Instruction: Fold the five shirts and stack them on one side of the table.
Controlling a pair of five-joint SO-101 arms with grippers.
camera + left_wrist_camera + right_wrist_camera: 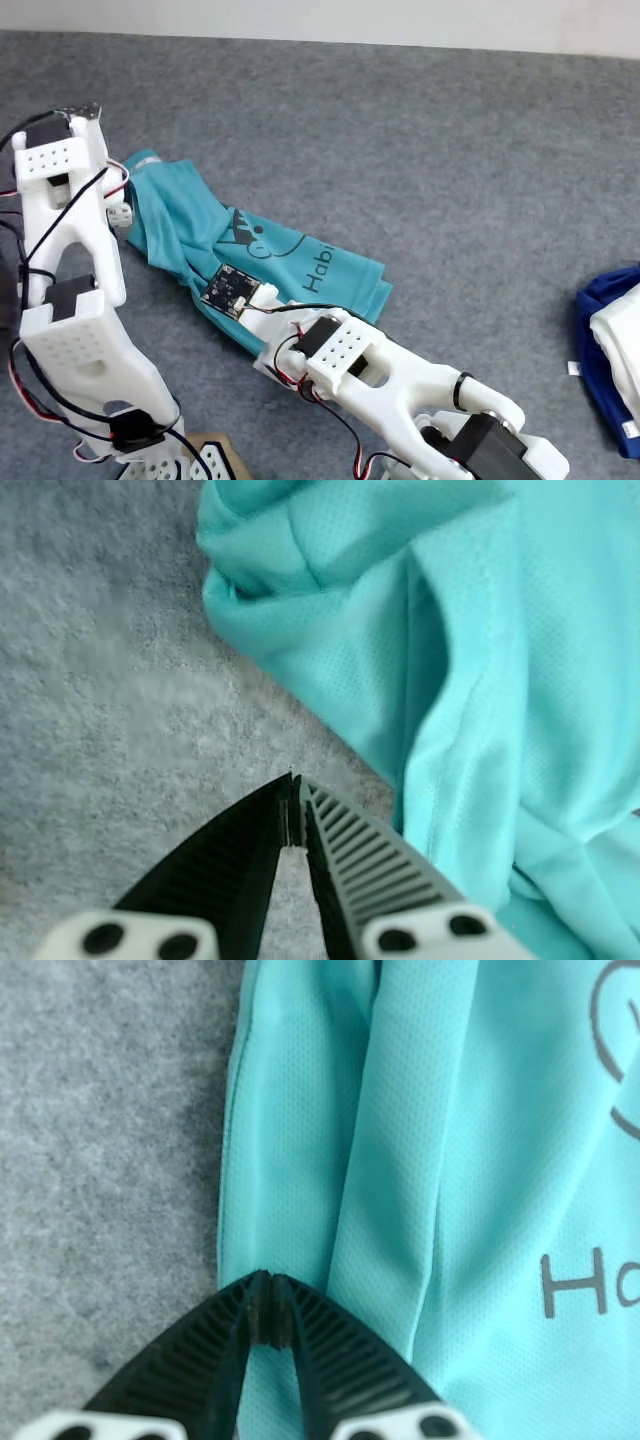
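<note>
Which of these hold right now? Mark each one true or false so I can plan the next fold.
1. The teal shirt lies flat and fully spread out. False: it is bunched and creased, with folds running along it.
2. The left hand is shut, its tips over the bare grey mat beside the shirt. True.
3. The right hand is wide open. False: it is shut, with its tips over the shirt near one edge.
4. A blue garment lies at the right edge of the high view, apart from the teal shirt. True.
</note>
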